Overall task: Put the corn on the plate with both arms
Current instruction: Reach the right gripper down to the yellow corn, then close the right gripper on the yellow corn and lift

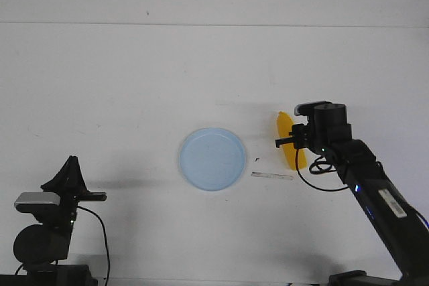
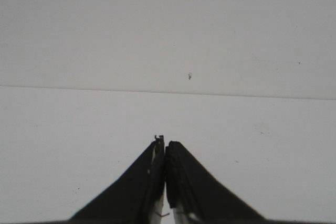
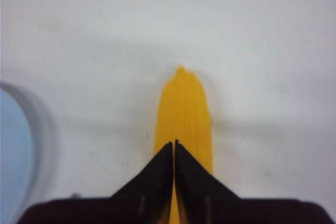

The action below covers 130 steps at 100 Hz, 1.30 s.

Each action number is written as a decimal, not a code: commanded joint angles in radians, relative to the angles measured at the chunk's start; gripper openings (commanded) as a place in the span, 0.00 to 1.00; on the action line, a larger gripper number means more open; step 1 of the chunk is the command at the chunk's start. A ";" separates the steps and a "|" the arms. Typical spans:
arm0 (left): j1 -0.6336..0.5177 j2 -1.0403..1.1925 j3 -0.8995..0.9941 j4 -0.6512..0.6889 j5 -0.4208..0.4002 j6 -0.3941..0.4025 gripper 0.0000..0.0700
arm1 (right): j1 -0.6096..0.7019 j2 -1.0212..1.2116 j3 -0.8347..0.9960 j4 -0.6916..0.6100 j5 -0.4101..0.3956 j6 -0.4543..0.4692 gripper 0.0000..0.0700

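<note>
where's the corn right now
In the front view the bright yellow tapered corn cob lies on the white table, right of the round pale blue plastic plate, with the right end effector directly over it.

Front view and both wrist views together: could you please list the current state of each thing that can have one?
corn: lying on the table right of the plate, not on it, under the right gripper
plate: empty, flat on the table
right gripper: shut, above the corn, holding nothing
left gripper: shut, empty, far from the plate
</note>
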 commanded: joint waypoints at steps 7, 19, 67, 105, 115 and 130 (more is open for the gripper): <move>0.002 -0.002 0.006 0.012 -0.003 0.004 0.00 | 0.002 0.114 0.150 -0.121 0.005 -0.005 0.01; 0.002 -0.002 0.006 0.012 -0.003 0.004 0.00 | 0.002 0.179 0.237 -0.222 0.011 -0.003 0.19; 0.002 -0.002 0.006 0.012 -0.003 0.004 0.00 | 0.027 0.285 0.257 -0.269 0.063 -0.003 0.90; 0.002 -0.002 0.006 0.012 -0.003 0.004 0.00 | 0.043 0.364 0.257 -0.272 0.080 -0.003 0.84; 0.002 -0.002 0.006 0.012 -0.003 0.004 0.00 | 0.045 0.368 0.257 -0.272 0.082 -0.002 0.56; 0.002 -0.002 0.006 0.012 -0.003 0.004 0.00 | 0.045 0.368 0.257 -0.272 0.083 -0.002 0.42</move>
